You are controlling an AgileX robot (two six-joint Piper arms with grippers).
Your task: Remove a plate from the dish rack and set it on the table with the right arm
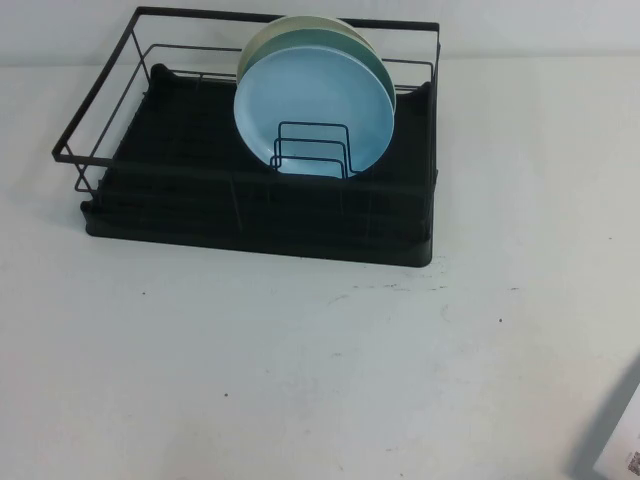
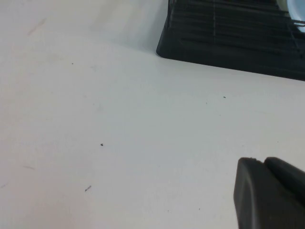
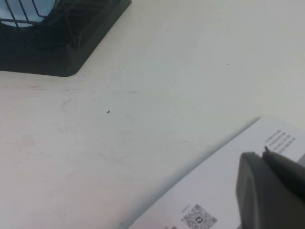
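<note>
The sky-blue plate [image 1: 310, 100] stands upright between wire dividers in the black dish rack [image 1: 200, 190], at the back of the white table [image 1: 300, 380]. A mint-green plate [image 1: 377, 58] and a cream plate [image 1: 300, 22] stand behind it. Neither arm shows in the high view. In the right wrist view my right gripper [image 3: 263, 153] is shut and empty, low over a white sheet, far from the rack [image 3: 71, 43] and the plate [image 3: 24, 9]. In the left wrist view my left gripper [image 2: 263, 161] is shut and empty over bare table, the rack [image 2: 228, 38] beyond it.
A white printed sheet with a QR code [image 3: 214, 191] lies at the table's front right corner and also shows in the high view [image 1: 622, 440]. The left half of the rack holds no plates. Small dark specks mark the table.
</note>
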